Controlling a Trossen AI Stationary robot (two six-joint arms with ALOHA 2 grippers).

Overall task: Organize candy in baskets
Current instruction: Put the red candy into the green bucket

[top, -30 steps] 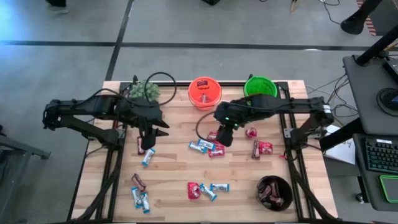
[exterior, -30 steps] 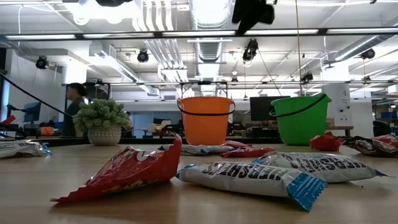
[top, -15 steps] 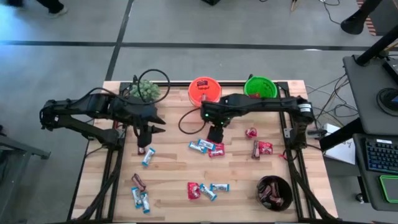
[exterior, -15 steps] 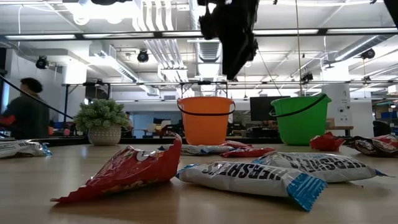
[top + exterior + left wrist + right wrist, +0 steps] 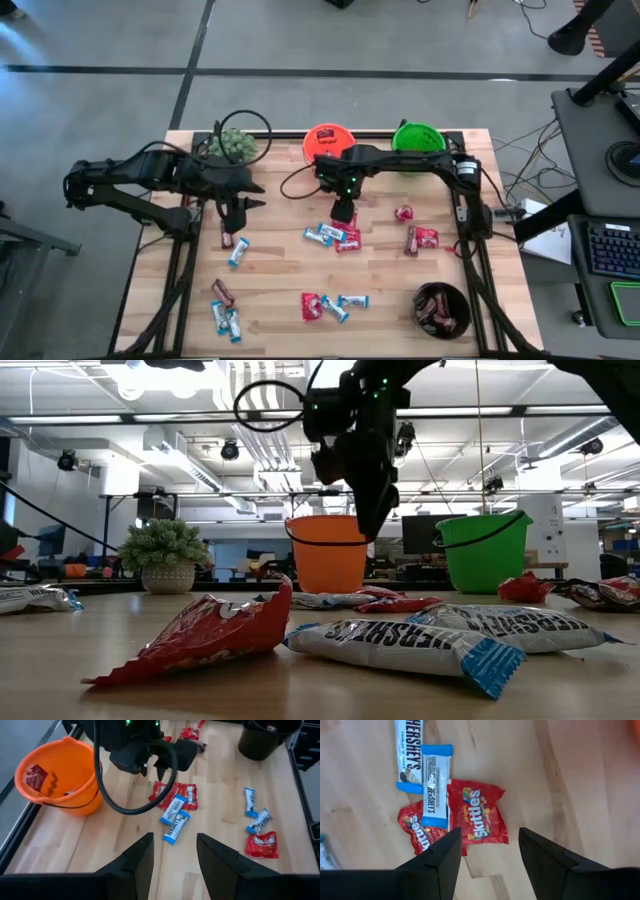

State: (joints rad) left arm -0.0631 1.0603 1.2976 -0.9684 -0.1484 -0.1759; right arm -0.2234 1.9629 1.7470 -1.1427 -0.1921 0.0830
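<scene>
Both sets of jaws stand apart and empty: the right gripper [image 5: 342, 212] hangs above the wooden table [image 5: 280, 290] just in front of the orange pail [image 5: 329, 148], and its wrist view shows bare wood and wrappers between the two dark fingers [image 5: 436, 865]; the left gripper [image 5: 236, 215] hangs over the left part of the table, near the potted plant [image 5: 233, 145], with nothing between its fingers [image 5: 137, 860]. Directly below the right gripper lies a cluster of candy: a red Skittles packet [image 5: 477, 816], a second red packet [image 5: 417, 831] partly under a blue-and-white Hershey's bar [image 5: 436, 785], and another Hershey's bar [image 5: 409, 750] beside it. The orange pail holds a red packet [image 5: 36, 776]. The green pail [image 5: 417, 140] stands to the right of the orange one at the table's far edge. The black bowl [image 5: 441, 308] sits at the near right corner and contains dark brown wrapped pieces. More candy is scattered apart: a blue-and-white bar [image 5: 238, 252] near the left gripper, a group [image 5: 225, 312] at the near left, a group [image 5: 332, 304] at the near centre, and red packets [image 5: 421, 238] towards the right.
</scene>
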